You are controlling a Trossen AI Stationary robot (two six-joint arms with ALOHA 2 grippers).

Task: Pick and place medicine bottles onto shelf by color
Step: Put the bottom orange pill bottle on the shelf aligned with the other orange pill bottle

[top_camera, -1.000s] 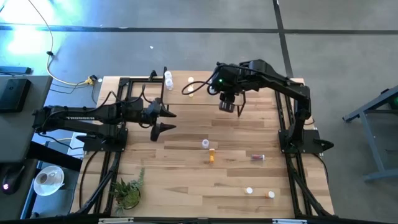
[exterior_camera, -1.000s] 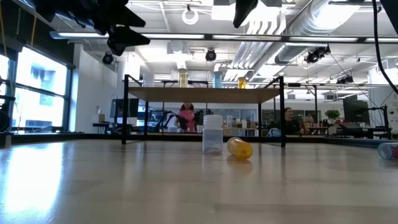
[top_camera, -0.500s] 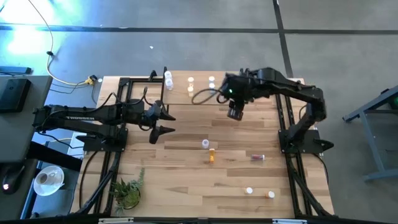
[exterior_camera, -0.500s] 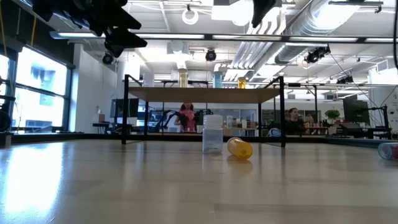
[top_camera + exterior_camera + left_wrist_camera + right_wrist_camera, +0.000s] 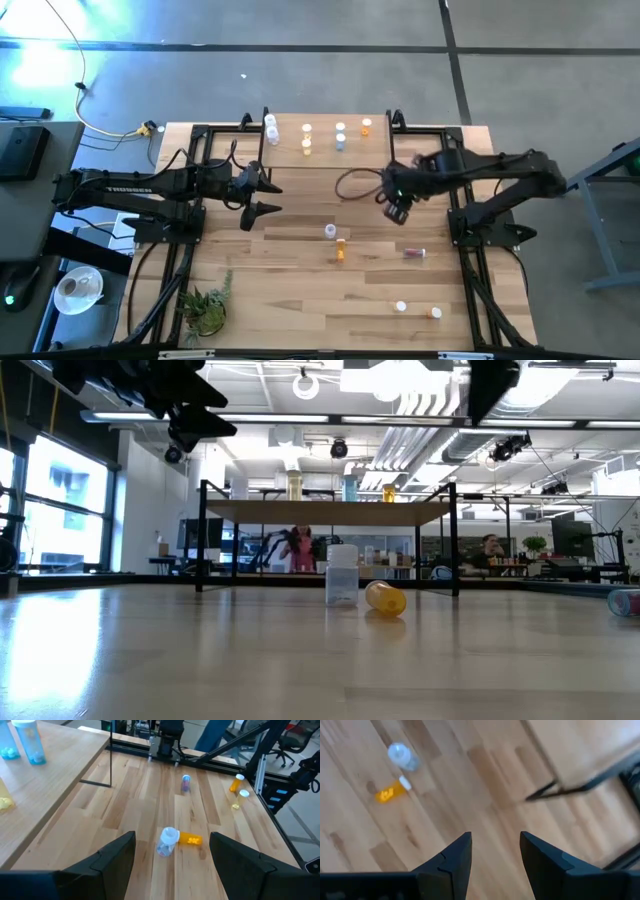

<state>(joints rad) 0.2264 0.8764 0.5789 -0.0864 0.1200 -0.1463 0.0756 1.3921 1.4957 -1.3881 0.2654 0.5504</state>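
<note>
The shelf (image 5: 330, 140), a light-wood board on black legs, stands at the table's far edge with several small bottles upright on it. A clear bottle (image 5: 329, 231) stands at mid-table, and an orange one (image 5: 341, 248) lies beside it. A bluish bottle (image 5: 415, 253) lies toward the right. Two more bottles (image 5: 401, 306) (image 5: 436, 313) are near the front right. My left gripper (image 5: 262, 195) is open and empty, above the table left of the shelf. My right gripper (image 5: 398, 208) is open and empty, above the table just near of the shelf's right end.
A small green plant (image 5: 207, 305) stands at the table's front left. Black frame rails run along both side edges. Bare wood lies between the shelf and the loose bottles. People show in the room beyond the table in the low view.
My right gripper has gone from above the shelf toward the table's right and near edges. It now hangs over bare table, and the shelf's right half with its bottles has come into sight.
</note>
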